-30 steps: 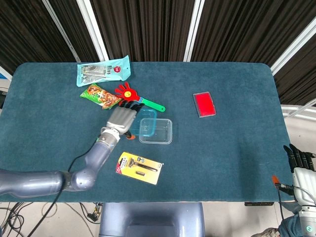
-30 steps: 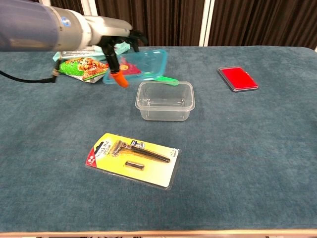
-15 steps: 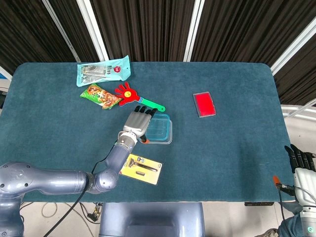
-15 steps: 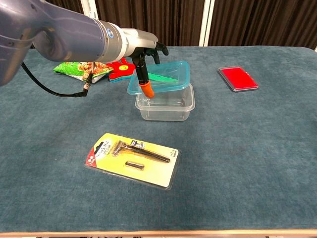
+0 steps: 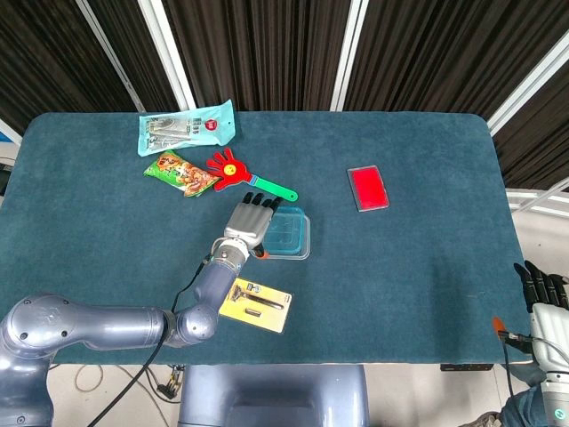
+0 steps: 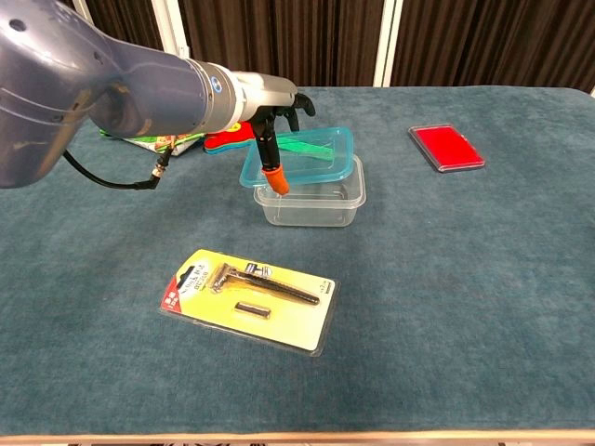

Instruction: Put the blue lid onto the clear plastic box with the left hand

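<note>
Nearest the robot, at about six o'clock on the table, lay a yellow razor pack, flat and apart from everything else. Beyond it, near the table's middle, stood the clear plastic box. The left hand held the blue lid over the box, its dark fingers at the lid's far left edge and its orange-tipped thumb reaching down outside the lid's near left edge. The lid sat tilted, its left side low near the box rim and its right side higher; whether it touched the rim could not be told. From the box, a red clapper toy with a green handle lay toward eleven o'clock, a snack packet just beside it at ten, and a pale blue pouch farther back. A red flat case lay toward two o'clock, well apart. The right hand showed at the head view's lower right edge, off the table, holding nothing; how far its fingers spread could not be told.
</note>
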